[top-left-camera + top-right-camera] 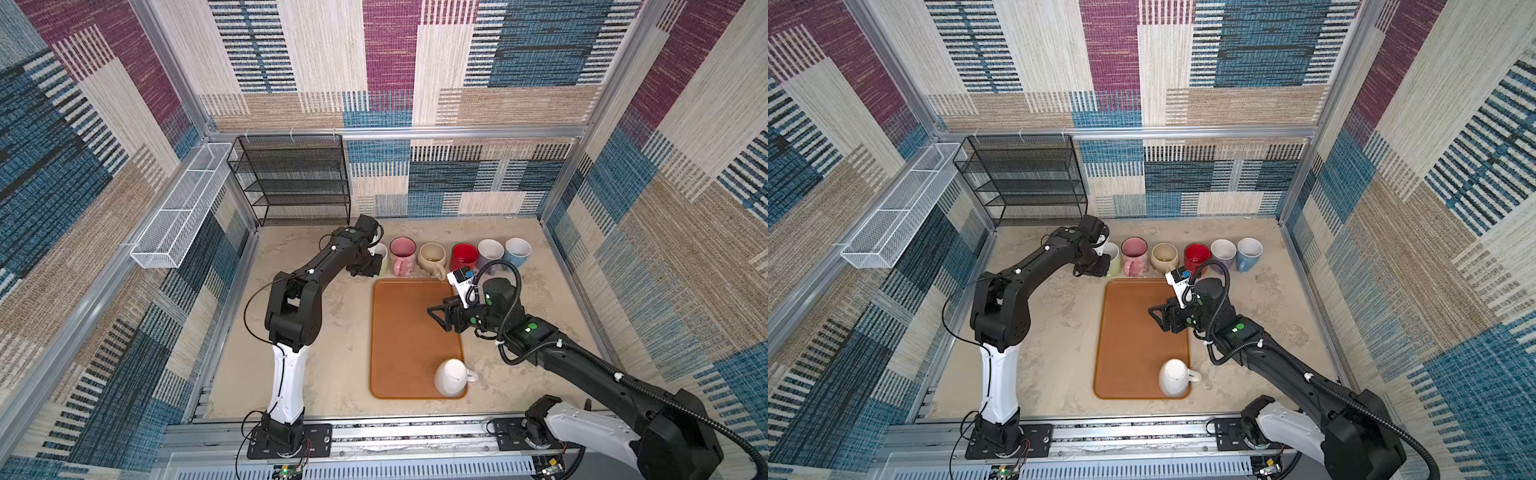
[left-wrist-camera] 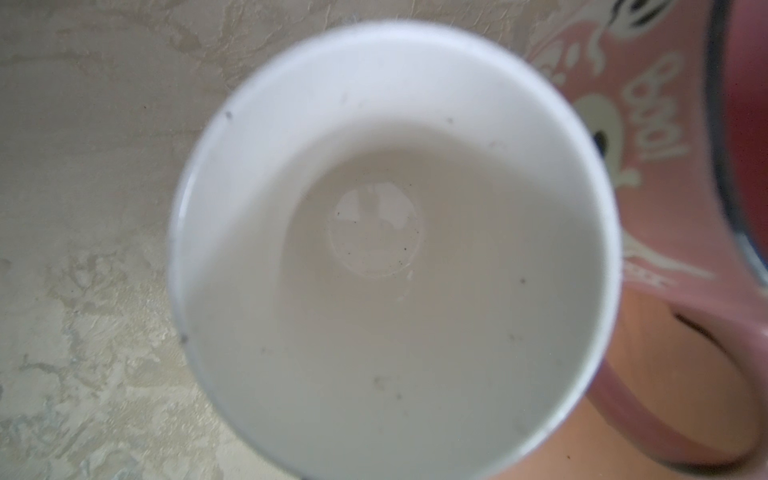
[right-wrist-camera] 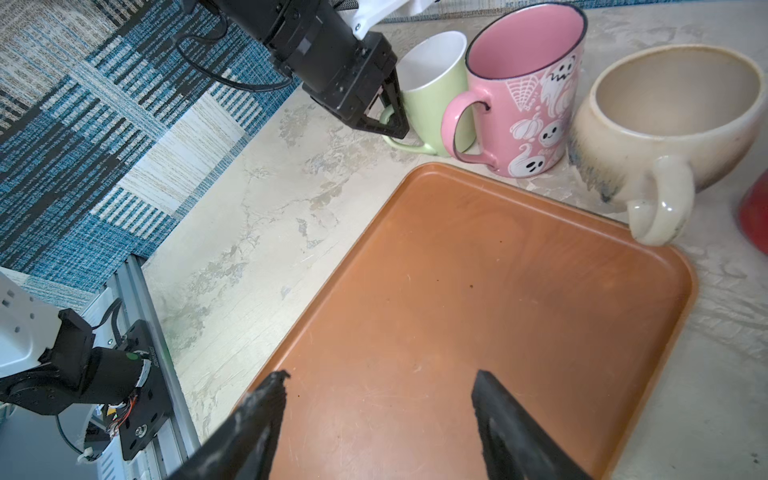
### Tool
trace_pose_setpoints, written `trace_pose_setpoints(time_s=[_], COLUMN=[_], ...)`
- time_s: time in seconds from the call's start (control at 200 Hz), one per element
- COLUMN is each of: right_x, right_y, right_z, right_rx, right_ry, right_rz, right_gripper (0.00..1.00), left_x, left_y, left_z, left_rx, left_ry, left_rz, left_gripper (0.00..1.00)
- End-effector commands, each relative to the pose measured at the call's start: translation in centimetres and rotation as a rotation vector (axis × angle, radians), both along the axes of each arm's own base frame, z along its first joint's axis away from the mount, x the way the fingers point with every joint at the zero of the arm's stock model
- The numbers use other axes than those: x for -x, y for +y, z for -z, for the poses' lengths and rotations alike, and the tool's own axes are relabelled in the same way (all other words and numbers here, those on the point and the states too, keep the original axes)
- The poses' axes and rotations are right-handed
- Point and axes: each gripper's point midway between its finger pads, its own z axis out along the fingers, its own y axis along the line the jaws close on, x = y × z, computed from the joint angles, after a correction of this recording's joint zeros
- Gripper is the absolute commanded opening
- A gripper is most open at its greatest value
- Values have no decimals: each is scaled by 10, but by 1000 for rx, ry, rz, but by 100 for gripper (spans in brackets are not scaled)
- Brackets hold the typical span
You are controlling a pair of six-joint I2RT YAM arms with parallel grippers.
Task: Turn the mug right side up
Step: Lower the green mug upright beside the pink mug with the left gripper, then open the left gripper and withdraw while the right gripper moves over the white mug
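A white mug [image 1: 451, 376] [image 1: 1173, 376] sits upside down, base up, on the near right corner of the orange tray [image 1: 399, 332] [image 3: 457, 291], its handle to the right. A light green mug [image 1: 381, 251] [image 3: 432, 83] stands upright at the left end of the mug row. My left gripper [image 1: 370, 266] [image 3: 392, 120] is just opening at its handle. The left wrist view looks straight down into its white inside [image 2: 374, 249]; no fingers show there. My right gripper [image 1: 434, 316] [image 3: 380, 376] hangs open over the tray's far right part, holding nothing.
The row along the back holds a pink ghost mug [image 1: 402, 251], a beige mug [image 1: 432, 255], a red one [image 1: 464, 255], a pale lavender one [image 1: 490, 251] and a blue one [image 1: 517, 251]. A black mesh rack [image 1: 291, 178] and a white wire basket [image 1: 183, 208] stand at the back left.
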Motion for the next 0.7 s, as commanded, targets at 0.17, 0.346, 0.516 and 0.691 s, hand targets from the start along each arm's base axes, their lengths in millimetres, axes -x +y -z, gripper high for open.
trace_pose_setpoints(time_s=[0.17,0.346,0.516,0.691], right_x=[-2,-1,-1,6], right_y=[0,-4,-10,-19], right_z=[-12,-16,-14,-6], right_rx=[-18,-11,15,53], right_ry=[-22,-22,33,117], right_rz=[9,25,64,109], right_gripper=[74,75,75,75], left_x=[1,3,9,27], left_y=[-3,-2,0,8], left_z=[-12,-23,-49,-78], left_rx=[5,6,21,28], left_ry=[-19,-37,-83,-132], left_rz=[18,19,26,33], left_gripper=[30,34,41,56])
